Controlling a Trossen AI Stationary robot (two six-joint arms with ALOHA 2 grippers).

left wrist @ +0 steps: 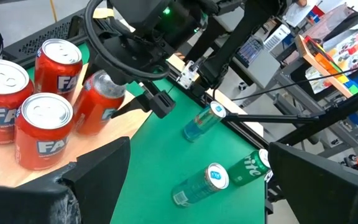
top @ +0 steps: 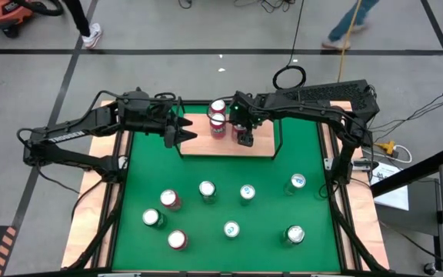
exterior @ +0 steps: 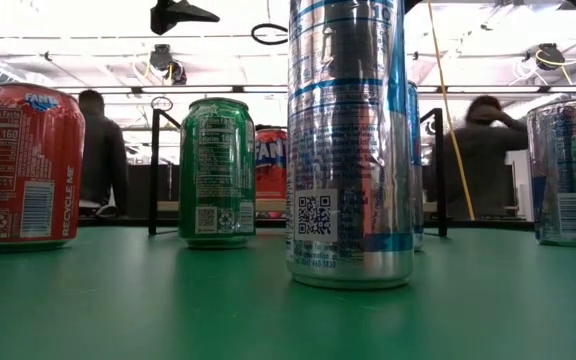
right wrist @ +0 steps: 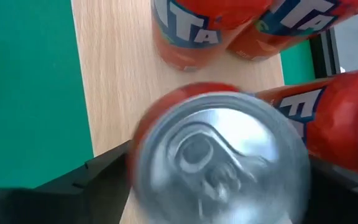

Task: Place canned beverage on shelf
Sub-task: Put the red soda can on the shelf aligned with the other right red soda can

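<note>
Small rectangular light-wood shelf (top: 206, 148) with thin black rails, lying at the far edge of a large green mat (top: 271, 219). On its board, toward the back, three upright red soda cans (left wrist: 42, 127) packed close together.

Right gripper (top: 242, 136) reaching over the shelf and set around a fourth red aluminium can (right wrist: 219, 155), silver top facing the wrist camera. Can low over the bare wood, just beside the standing group; base hidden, so cannot tell whether seated on the board. In the left wrist view, seemingly leaning a little away from its neighbours.

Judged step: setting this can down on the shelf and letting go. To do it well: bring the can upright first, rest the base flat on the wood, keep a sliver of space from the neighbouring cans, spread the grip evenly on both sides, then lift straight up so as not to tip anything.

Pincer state: straddling the can closely on two sides; cannot tell whether gripping or already slackened. Nothing else touched, as far as visible.

Left gripper (top: 181, 132) waiting at the shelf's left end, spread wide, holding nothing.

Farther forward on the mat, several loose upright cans (top: 207, 189), green, silver and red, well apart from the shelf.
</note>
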